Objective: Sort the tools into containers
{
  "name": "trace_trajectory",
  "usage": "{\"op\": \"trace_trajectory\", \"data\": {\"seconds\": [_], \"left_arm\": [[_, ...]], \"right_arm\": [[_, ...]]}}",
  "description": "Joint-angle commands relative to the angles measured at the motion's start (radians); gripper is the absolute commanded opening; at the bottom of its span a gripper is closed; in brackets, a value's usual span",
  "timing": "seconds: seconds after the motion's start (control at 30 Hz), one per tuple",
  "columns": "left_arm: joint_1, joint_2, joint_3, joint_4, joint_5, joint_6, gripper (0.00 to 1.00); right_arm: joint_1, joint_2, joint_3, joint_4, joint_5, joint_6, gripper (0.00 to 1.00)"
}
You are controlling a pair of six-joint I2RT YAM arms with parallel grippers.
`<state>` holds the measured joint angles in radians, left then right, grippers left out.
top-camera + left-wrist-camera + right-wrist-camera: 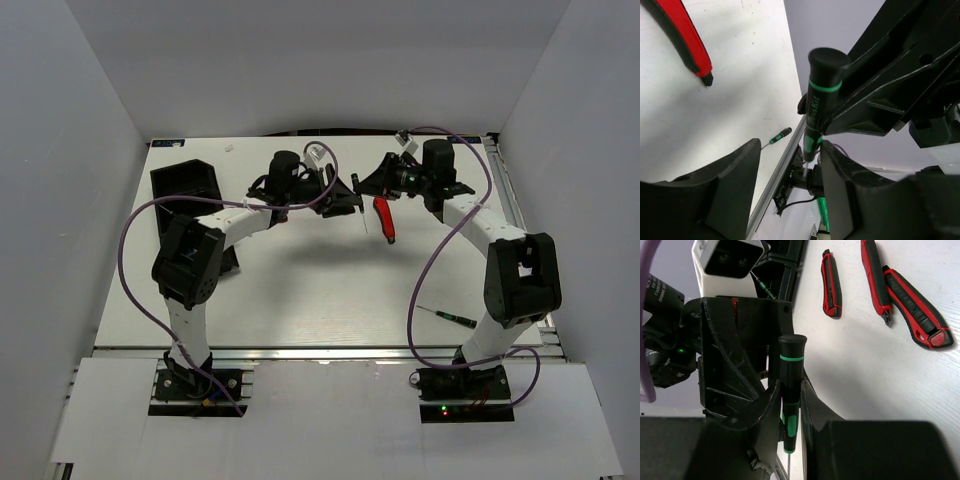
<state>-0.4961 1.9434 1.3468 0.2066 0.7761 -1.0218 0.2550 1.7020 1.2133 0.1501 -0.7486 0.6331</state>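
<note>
We see the right gripper (790, 396) clamped on the middle of the handle of a black-green screwdriver (791, 367). The fat black cap of the handle, with its green ring, sticks out past the fingertips.

The left gripper (790, 150) faces that screwdriver with its jaws standing apart. The thin green end of the screwdriver sits in the gap between them, close against one finger (845, 190) and clear of the other. We cannot tell whether it touches the near finger.

On the white table (330, 290), three red-and-black tools (876, 277) lie flat just beyond the capped end of the held screwdriver, apart from both grippers. From above one red shape (384, 218) shows just beside the held screwdriver, on the right arm's side.

A second screwdriver (447, 317), thin and dark with green on it, lies well apart from the held screwdriver, near the right arm's base.

A black bin (185, 182) stands well apart from the held screwdriver, on the left arm's side.
</note>
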Motion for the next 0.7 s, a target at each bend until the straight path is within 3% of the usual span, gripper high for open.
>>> {"op": "trace_trajectory", "data": {"seconds": [0.0, 0.3, 0.47, 0.67], "left_arm": [[-0.007, -0.012, 0.046, 0.014, 0.018, 0.005, 0.59], [-0.009, 0.000, 0.058, 0.020, 0.058, -0.004, 0.36], [-0.009, 0.000, 0.061, 0.022, 0.083, -0.009, 0.29], [-0.010, 0.002, 0.071, 0.024, 0.104, -0.014, 0.10]], "right_arm": [[0.013, -0.045, -0.015, 0.077, -0.024, 0.039, 0.00], [0.026, -0.039, -0.023, 0.100, -0.018, 0.042, 0.00], [0.027, -0.036, -0.024, 0.109, -0.014, 0.034, 0.00], [0.026, -0.036, -0.029, 0.115, -0.011, 0.017, 0.00]]}}
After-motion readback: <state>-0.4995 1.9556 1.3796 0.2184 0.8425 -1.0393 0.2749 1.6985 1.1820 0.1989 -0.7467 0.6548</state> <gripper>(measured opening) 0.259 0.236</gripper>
